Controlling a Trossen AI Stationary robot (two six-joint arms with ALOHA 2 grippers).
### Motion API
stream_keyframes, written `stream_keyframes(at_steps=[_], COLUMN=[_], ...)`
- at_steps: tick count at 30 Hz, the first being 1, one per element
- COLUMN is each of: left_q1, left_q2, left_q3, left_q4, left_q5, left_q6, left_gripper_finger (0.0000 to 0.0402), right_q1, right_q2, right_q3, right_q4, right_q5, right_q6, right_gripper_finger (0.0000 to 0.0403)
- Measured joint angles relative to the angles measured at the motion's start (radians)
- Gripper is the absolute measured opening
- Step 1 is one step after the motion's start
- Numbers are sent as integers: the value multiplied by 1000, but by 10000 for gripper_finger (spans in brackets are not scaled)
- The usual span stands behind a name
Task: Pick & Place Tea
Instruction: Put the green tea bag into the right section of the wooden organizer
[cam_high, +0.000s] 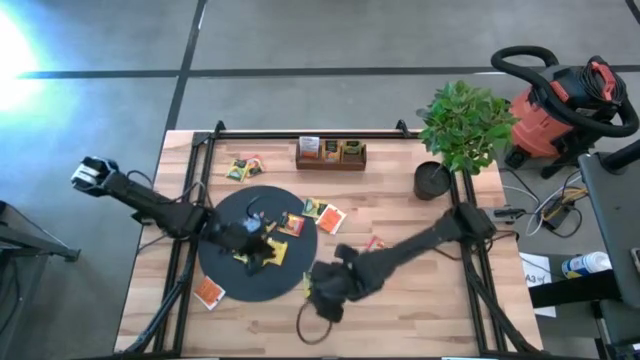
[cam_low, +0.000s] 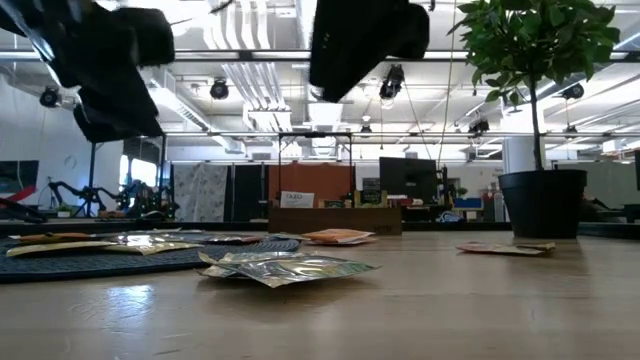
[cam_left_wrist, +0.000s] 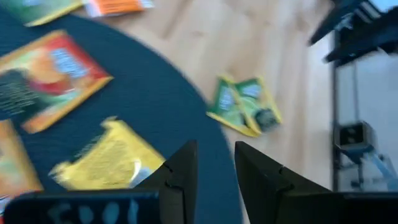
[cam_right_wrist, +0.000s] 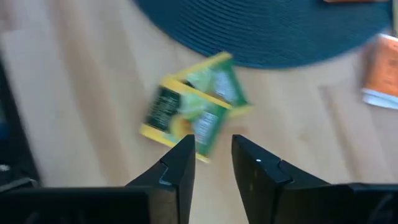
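Observation:
A black disc (cam_high: 235, 275) lies on the wooden table. Tea packets are scattered on and around it. On the disc lie a yellow packet (cam_left_wrist: 109, 158) and an orange-red one (cam_left_wrist: 53, 71). Two overlapping green packets (cam_right_wrist: 193, 109) lie flat on the wood just off the disc's near right edge, also seen in the low view (cam_low: 290, 268). My left gripper (cam_left_wrist: 214, 168) hovers open over the disc, near the yellow packet. My right gripper (cam_right_wrist: 213, 155) hovers open right above the green packets, pointing down. In the low view both grippers hang high above the table.
A brown wooden compartment tray (cam_high: 330, 153) with packets stands at the far edge. A potted plant (cam_high: 458, 125) stands at the far right. More packets lie at the far left (cam_high: 245, 168), right of the disc (cam_high: 322, 213) and near its near left edge (cam_high: 208, 292).

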Motion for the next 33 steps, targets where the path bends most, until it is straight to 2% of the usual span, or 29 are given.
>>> stream_keyframes(at_steps=[5,9,14,18,24,33], left_q1=[-61,-60,-60,-60,-61,-63], left_q2=[56,134,260,374,500,569], left_q3=[0,0,0,0,44,124], left_q4=[123,228,310,398,438,439], left_q5=[-2,29,44,71,157,163], left_q6=[119,204,294,360,391,465], left_gripper_finger=[101,101,101,101,101,101], right_q1=[81,80,79,70,36,-26], right_q2=[4,14,14,14,14,14], right_q3=[-88,-173,-256,-304,-320,-378], right_q4=[201,285,354,393,402,409], right_q5=[-2,-19,19,18,26,-4], right_q6=[48,336,685,860,895,862], right_gripper_finger=[101,95,90,89,93,87])
